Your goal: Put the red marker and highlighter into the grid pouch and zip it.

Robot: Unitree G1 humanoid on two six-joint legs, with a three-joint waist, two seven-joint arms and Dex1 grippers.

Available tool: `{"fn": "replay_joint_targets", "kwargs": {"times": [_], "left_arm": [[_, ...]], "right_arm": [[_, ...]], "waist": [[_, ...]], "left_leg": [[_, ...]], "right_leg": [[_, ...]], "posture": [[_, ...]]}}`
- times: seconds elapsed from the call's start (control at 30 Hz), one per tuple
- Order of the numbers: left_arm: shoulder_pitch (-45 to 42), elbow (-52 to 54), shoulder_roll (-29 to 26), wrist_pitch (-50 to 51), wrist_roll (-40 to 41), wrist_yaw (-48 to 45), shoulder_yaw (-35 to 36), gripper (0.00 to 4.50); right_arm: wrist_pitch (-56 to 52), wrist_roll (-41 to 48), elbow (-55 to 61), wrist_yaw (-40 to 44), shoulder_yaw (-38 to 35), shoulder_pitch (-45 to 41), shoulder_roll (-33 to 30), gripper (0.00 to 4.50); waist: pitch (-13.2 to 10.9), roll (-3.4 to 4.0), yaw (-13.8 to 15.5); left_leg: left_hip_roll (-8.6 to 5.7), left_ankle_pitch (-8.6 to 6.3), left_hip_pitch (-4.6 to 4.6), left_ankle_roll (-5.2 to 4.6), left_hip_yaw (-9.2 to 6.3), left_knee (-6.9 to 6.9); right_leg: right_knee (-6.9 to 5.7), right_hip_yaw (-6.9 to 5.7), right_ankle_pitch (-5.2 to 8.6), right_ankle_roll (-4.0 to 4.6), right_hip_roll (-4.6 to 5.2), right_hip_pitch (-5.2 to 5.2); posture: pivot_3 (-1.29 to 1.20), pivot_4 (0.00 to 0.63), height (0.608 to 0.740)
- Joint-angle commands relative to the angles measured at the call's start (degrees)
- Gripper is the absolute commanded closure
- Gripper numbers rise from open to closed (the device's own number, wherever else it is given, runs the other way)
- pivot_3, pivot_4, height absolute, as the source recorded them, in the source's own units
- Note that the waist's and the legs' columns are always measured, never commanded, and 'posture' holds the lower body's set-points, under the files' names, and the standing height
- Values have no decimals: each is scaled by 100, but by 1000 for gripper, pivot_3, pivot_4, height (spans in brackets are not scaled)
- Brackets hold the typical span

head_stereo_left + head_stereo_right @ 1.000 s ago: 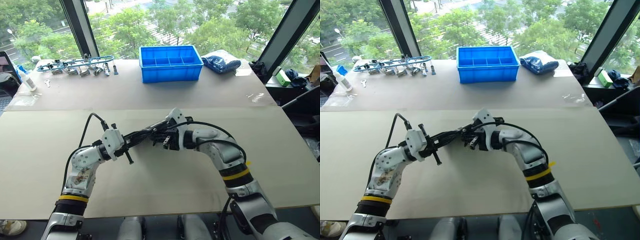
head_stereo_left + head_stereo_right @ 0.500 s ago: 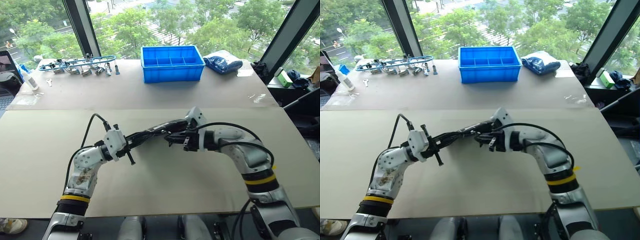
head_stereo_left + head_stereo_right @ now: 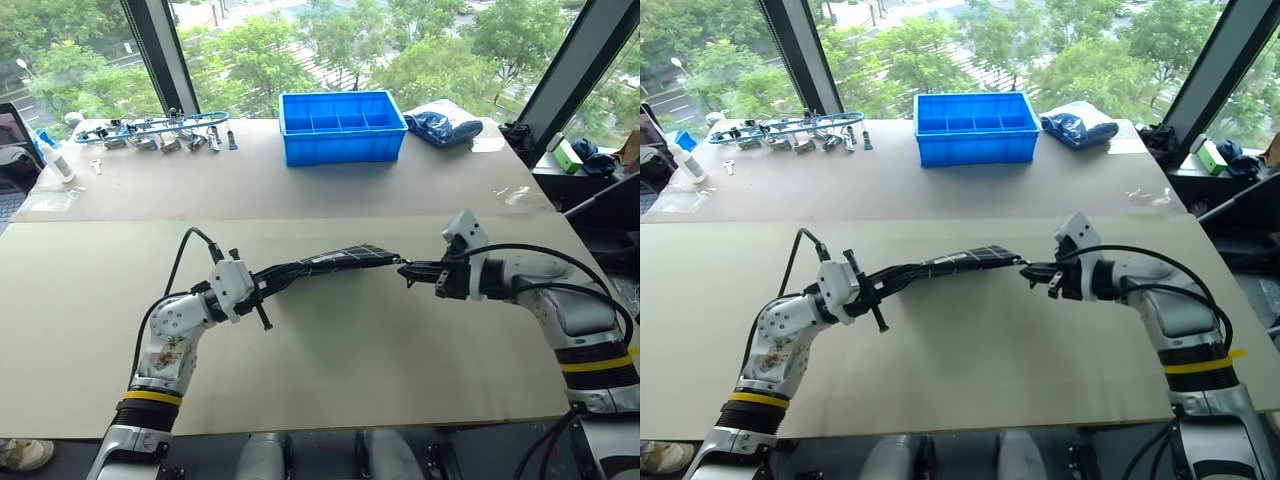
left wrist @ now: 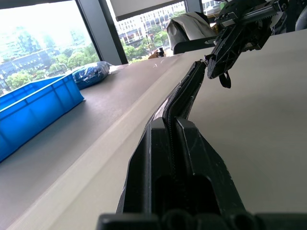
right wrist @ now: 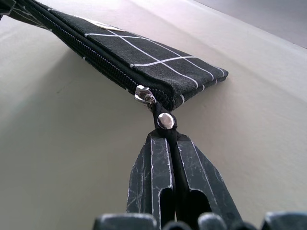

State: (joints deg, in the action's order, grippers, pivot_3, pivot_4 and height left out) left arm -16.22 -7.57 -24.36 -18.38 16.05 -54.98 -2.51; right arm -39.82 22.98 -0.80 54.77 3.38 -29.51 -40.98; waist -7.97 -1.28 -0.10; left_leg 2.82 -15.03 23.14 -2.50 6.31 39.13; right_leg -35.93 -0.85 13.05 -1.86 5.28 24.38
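Above the middle of the tabletop [image 3: 90, 300], the grid pouch [image 3: 345, 257] hangs stretched between two grippers — left gripper [image 4: 172, 129] jaws clamped on one end, right gripper [image 5: 168, 143] jaws pinching the zipper pull [image 5: 165, 120] at the far end.

Flat black fabric pouch [image 5: 139, 55] has thin white grid lines, plus a silver zipper slider [image 5: 145, 95]. Far side there's a bright blue plastic bin [image 3: 342, 126] on the beige tabletop [image 3: 330, 370].
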Motion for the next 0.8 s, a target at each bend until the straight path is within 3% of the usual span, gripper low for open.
{"fn": "replay_joint_targets", "kwargs": {"times": [0.03, 0.1, 0.27, 0.4, 0.63, 0.8], "left_arm": [[-88, 120, 20, 108, 229, -40, 79, 4500], [-102, 128, 27, 106, 201, -90, 13, 4500], [-192, 85, 60, 92, 161, -115, -32, 4500], [-223, 64, 20, 65, 185, -255, -60, 4500], [-277, -28, -176, -106, 316, -1118, -246, 4500], [-506, -498, -198, -298, 473, -1505, -104, 4500]], "right_arm": [[-8, 86, 59, -203, -212, -125, 205, 3827], [-99, 196, 212, -161, -171, -103, 303, 3406], [-518, 498, 678, 162, -187, 78, 98, 1637], [-908, 984, 735, 354, -819, 187, -292, 1637], [-615, 1077, 496, 580, -2071, 724, -1288, 1637], [-688, 1252, 1097, 521, -2425, 1352, -1392, 1637]], "waist": [[0, 0, -3], [0, 0, 2], [0, 0, 34], [0, 0, 83], [0, 0, 102], [0, 0, 60]], "left_leg": [[0, 0, 0, 0, 0, 0], [1, 0, 0, 0, 0, 0], [0, 0, 2, 0, -2, 0], [-2, -1, 3, -1, -3, 3], [-2, -3, 3, -4, -4, 4], [1, -3, -5, -5, -2, 4]], "right_leg": [[0, 0, 0, 0, 0, 0], [-1, 0, 0, 0, -1, 0], [0, -1, 0, 0, 1, 1], [4, -3, -1, -1, 4, -3], [7, -4, -1, -2, 2, -4], [4, 8, -1, -2, -3, -6]], "posture": [[0, 150, 740], [0, 150, 740], [0, 150, 740], [0, 150, 740], [0, 150, 740], [0, 150, 740]]}}
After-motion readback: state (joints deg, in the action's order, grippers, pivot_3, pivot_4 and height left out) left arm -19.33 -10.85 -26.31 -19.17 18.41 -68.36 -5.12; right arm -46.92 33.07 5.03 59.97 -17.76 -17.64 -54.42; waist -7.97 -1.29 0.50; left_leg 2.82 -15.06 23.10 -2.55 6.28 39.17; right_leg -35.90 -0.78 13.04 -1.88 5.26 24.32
